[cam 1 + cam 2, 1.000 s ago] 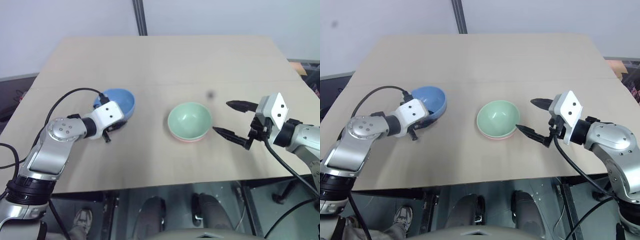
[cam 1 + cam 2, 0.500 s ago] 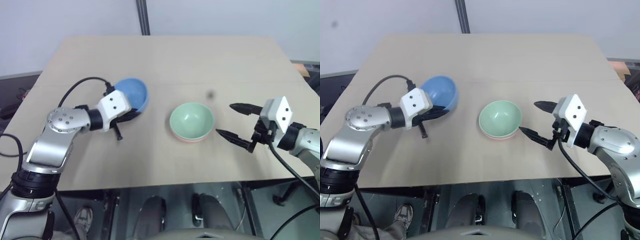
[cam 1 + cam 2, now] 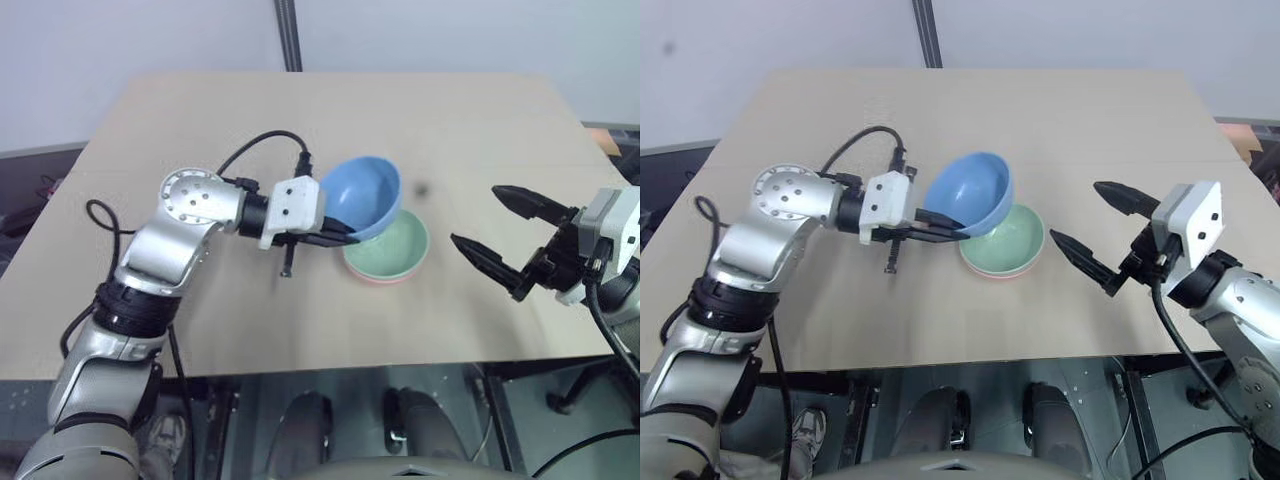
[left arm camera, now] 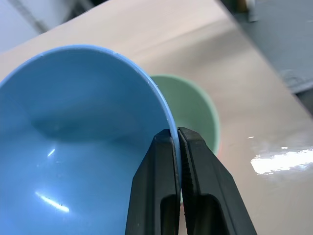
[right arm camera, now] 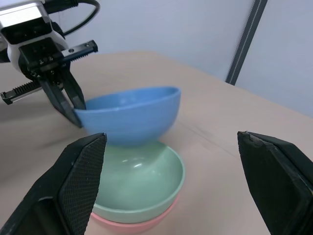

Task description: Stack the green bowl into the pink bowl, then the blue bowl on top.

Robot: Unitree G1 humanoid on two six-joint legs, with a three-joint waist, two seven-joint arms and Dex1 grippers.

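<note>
Blue bowl (image 3: 972, 192): pinched by its rim between the pressed-together fingers of the left gripper (image 3: 952, 225), held tilted in the air just above the green bowl (image 3: 1006, 243). Green bowl: nested in the pink bowl (image 5: 132, 221), both near the middle of the table (image 3: 1060, 120), toward its front edge. Right gripper (image 3: 1092, 230): fingers spread wide, empty, apart from the stack on its right side.
</note>
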